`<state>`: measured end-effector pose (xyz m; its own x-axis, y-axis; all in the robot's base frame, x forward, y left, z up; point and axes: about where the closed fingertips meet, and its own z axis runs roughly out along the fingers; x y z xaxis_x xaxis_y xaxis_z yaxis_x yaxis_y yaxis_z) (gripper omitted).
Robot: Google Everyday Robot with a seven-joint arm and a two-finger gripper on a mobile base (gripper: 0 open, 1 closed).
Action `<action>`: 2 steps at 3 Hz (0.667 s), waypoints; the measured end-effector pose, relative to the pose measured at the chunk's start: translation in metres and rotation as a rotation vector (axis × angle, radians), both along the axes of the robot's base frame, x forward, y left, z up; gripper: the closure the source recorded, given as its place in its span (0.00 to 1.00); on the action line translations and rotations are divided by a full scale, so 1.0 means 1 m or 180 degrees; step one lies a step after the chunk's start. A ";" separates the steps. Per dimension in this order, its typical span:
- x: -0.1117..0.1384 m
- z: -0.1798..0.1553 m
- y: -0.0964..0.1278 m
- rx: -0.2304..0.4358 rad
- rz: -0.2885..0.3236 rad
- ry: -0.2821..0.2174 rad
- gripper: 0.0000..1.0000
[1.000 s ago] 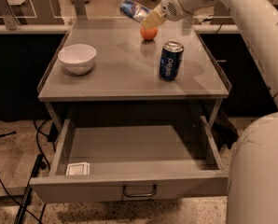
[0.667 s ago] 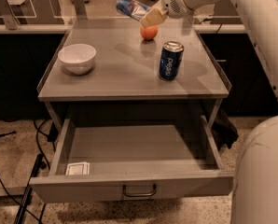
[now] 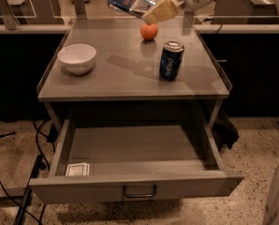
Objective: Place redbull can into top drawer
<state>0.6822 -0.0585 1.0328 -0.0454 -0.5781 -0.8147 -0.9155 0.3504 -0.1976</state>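
lifted a little over the last second, taking the redbull can up and off the orange, now left showing whole below. grips the can with the hand, shut around the end nearest the arm, high over the far edge of the counter. carries it tipped almost flat, free end pointing left. hangs well apart from the pepsi can and the white bowl, both standing on the counter. faces the top drawer, pulled out below the counter's front edge, bare but for a small white card in its front left corner.

looks light, stiff and thin-walled: smooth round metal, apt to slip or twist between the pads under a weak squeeze, and to dent under a hard one. seems gripped near one end, so probably prone to swing; would sit steadier taken around the middle of the body, across its narrow width. probably needs no regrasp: keep the squeeze firm, bring forward and down clear of the pepsi can, set down on the drawer floor before letting go. dropped on its side, would likely roll to a wall.
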 end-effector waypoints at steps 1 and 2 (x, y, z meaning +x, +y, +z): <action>-0.048 0.014 0.004 0.0034 0.0328 0.0158 1.00; -0.055 0.013 0.006 0.0027 0.0387 0.0202 1.00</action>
<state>0.6275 -0.0527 1.0461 -0.0270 -0.5756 -0.8173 -0.9619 0.2374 -0.1355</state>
